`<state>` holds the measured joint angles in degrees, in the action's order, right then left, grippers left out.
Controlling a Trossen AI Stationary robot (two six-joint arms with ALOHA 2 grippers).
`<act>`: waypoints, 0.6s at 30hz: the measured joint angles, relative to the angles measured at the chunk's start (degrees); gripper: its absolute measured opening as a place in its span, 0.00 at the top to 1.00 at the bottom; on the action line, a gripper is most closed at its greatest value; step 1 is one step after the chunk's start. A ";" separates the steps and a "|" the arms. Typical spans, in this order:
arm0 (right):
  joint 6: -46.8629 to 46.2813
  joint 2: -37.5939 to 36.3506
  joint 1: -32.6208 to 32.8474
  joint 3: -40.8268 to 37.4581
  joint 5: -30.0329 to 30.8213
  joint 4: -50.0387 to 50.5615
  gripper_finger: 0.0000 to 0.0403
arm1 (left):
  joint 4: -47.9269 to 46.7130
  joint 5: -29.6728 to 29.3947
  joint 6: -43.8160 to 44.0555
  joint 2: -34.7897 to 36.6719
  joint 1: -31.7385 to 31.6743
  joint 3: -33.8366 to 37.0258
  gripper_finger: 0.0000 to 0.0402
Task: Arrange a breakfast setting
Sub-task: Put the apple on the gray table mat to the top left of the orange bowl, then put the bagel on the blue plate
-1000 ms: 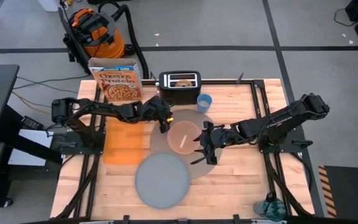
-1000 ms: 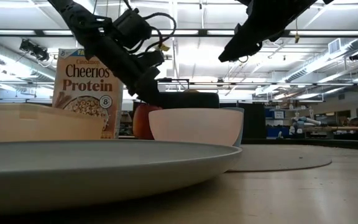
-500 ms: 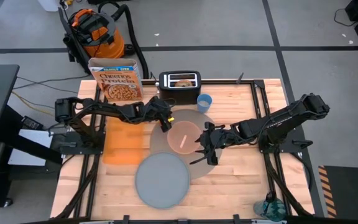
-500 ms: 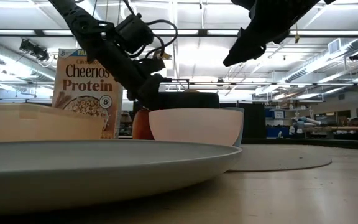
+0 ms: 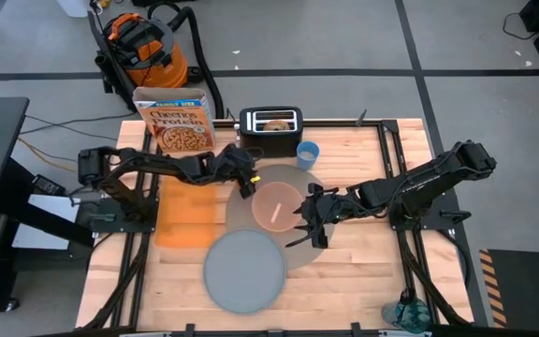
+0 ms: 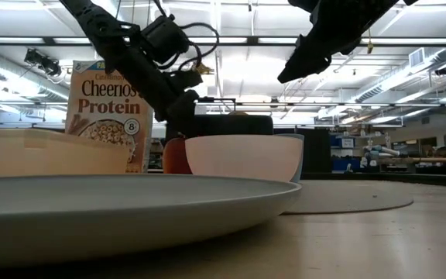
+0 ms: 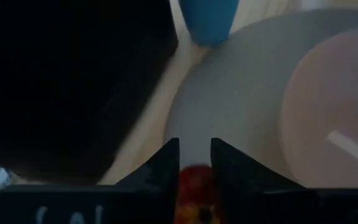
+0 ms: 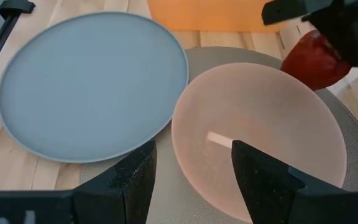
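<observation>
Midway: left gripper (image 7: pixel 194 163) jaws opening over apple (image 8: pixel 314 60) beside bowl (image 5: pixel 278 207) on placemat (image 5: pixel 310 180); right gripper (image 8: pixel 192 163) jaws released; plate (image 5: pixel 243 271) still off placemat.

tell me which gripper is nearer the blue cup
Neither clearly. The left gripper, opening over the apple, sits just beside the blue cup; the right gripper hangs about as close, at the pink bowl's rim.

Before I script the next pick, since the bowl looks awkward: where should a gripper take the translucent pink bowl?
Probably by the rim of the translucent pink bowl, from above on the side facing the right gripper, which hovers open there. The thin upright wall suits a pinch; the left gripper is opening over the small red-yellow apple at the far side.
</observation>
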<state>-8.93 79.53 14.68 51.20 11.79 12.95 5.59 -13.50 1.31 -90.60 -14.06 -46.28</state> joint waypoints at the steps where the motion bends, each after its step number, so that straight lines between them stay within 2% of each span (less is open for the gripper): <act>1: 0.09 0.00 -0.04 0.00 0.11 0.00 0.46 | 0.06 -0.01 -0.32 0.65 0.00 0.00 0.74; 7: 0.15 0.00 -1.33 0.00 0.81 -0.47 0.46 | -1.52 0.51 -3.37 5.51 0.18 -0.04 0.69; 11: 1.59 0.00 -3.60 0.00 6.36 -1.26 0.46 | -5.28 1.25 -4.99 11.26 1.71 0.00 0.68; 14: 5.70 0.00 -6.53 0.13 9.93 -3.57 0.46 | -7.50 1.35 -5.05 16.32 3.63 -0.04 0.68; 18: 14.95 0.02 -12.80 0.22 11.86 -14.02 0.45 | -9.98 1.36 -6.85 21.97 7.37 -0.04 0.68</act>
<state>6.03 79.55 1.88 51.42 23.65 -1.07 -4.39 -12.14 -5.54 -68.64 -6.70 -46.32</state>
